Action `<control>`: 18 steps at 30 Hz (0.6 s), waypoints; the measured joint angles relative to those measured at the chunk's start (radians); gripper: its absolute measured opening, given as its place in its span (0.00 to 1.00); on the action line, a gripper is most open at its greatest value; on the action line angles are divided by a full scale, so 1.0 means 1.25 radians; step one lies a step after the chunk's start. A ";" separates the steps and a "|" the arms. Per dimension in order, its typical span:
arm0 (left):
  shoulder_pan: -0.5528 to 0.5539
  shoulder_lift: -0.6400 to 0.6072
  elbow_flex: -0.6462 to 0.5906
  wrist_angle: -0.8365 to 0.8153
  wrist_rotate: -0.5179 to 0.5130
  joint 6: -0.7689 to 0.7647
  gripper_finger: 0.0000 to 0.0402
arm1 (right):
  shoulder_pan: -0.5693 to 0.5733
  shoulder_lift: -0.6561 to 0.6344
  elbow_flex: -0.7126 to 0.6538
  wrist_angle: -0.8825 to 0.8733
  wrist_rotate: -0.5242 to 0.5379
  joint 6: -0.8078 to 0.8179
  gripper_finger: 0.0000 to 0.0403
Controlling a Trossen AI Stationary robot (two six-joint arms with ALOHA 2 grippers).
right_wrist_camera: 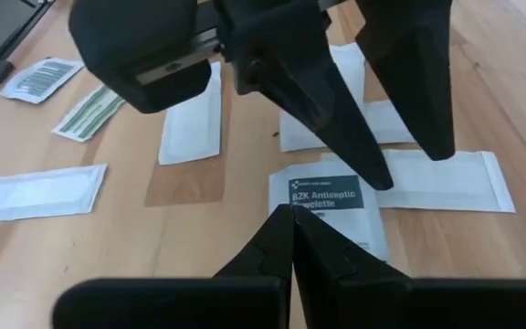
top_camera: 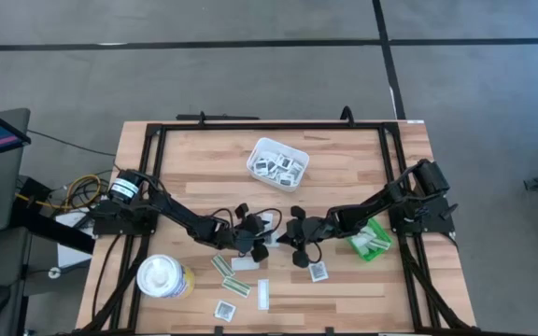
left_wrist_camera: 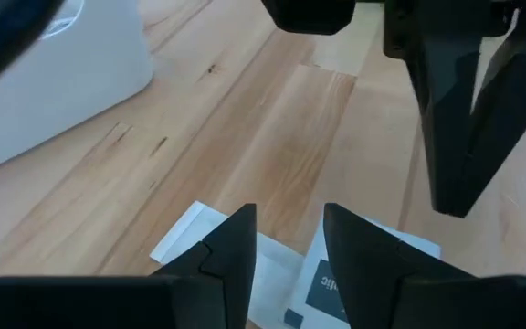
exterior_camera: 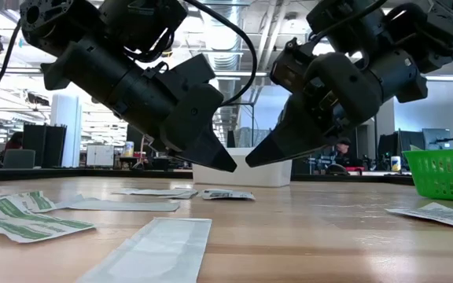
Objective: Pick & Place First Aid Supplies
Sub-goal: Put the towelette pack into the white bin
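First aid supplies lie scattered flat on the wooden table: a square white packet with dark print, plain white strips and white-and-olive strips. My left gripper hovers open over the square packet, clear of the table, with its fingertips above the wood. My right gripper is shut and empty. It hovers tip to tip with the left one, just short of the same packet.
A white tray with several packets in it stands beyond the grippers toward the far edge. A green bin sits under the right arm. A round white-and-yellow container stands near the front left. More packets lie by the near edge.
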 joint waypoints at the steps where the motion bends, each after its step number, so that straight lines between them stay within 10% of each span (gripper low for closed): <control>1: 0.000 0.000 0.000 0.002 0.000 0.000 0.33 | 0.000 0.000 0.000 0.002 0.000 0.000 0.00; 9: 0.000 0.000 0.001 0.002 0.000 0.000 0.33 | 0.010 0.000 0.080 0.006 -0.144 -0.078 0.00; 18: -0.021 -0.024 0.001 0.003 -0.016 0.047 0.33 | 0.031 0.001 0.190 -0.221 -0.099 -0.114 0.00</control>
